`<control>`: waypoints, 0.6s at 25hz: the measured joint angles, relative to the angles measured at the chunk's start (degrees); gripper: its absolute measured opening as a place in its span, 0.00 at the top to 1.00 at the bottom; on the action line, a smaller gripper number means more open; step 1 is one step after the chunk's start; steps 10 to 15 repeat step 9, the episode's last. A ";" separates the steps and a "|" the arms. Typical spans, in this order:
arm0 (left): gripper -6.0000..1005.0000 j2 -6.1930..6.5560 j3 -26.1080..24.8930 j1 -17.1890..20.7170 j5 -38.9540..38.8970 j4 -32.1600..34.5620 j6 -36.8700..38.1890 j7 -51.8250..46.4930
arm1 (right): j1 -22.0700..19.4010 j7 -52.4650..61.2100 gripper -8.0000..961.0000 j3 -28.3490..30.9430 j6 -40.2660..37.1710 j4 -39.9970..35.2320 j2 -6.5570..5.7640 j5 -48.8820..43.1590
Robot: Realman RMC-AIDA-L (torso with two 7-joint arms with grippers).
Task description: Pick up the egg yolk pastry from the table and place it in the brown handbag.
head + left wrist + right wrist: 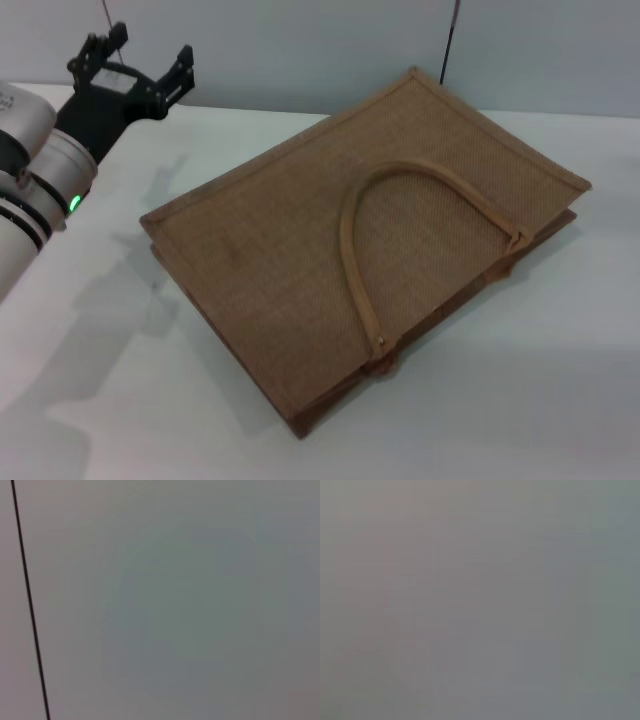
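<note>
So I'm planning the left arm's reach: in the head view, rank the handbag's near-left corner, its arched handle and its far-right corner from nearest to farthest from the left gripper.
From the left gripper, at the table's far left:
1. The brown handbag's left corner, nearest.
2. The arched handle, mid-bag.
3. The right corner, farthest.

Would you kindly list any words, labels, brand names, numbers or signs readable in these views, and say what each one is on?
None: no readable text shows in any view.
The brown handbag is plain woven fabric with no label or print on the side that faces up.
The left gripper and its arm carry no legible marking, only a green light.
Both wrist views show blank surfaces.
</note>
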 joint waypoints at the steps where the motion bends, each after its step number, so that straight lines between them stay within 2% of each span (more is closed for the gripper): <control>1: 0.13 0.00 0.00 0.00 0.00 0.00 0.00 0.00 | 0.31 -1.27 0.06 0.00 0.32 0.63 0.00 1.36; 2: 0.13 0.01 -0.16 -1.11 -1.80 -2.98 -0.10 0.16 | 0.67 -2.46 0.06 0.00 0.82 1.26 0.00 2.64; 5: 0.13 0.10 -0.18 -1.94 -3.79 -5.42 -0.13 0.21 | 1.37 -4.36 0.06 0.01 2.03 2.04 -0.01 5.28; 15: 0.13 0.16 0.04 -2.04 -4.01 -5.87 -0.04 0.26 | 1.62 -5.11 0.06 0.00 2.50 2.34 -0.03 6.18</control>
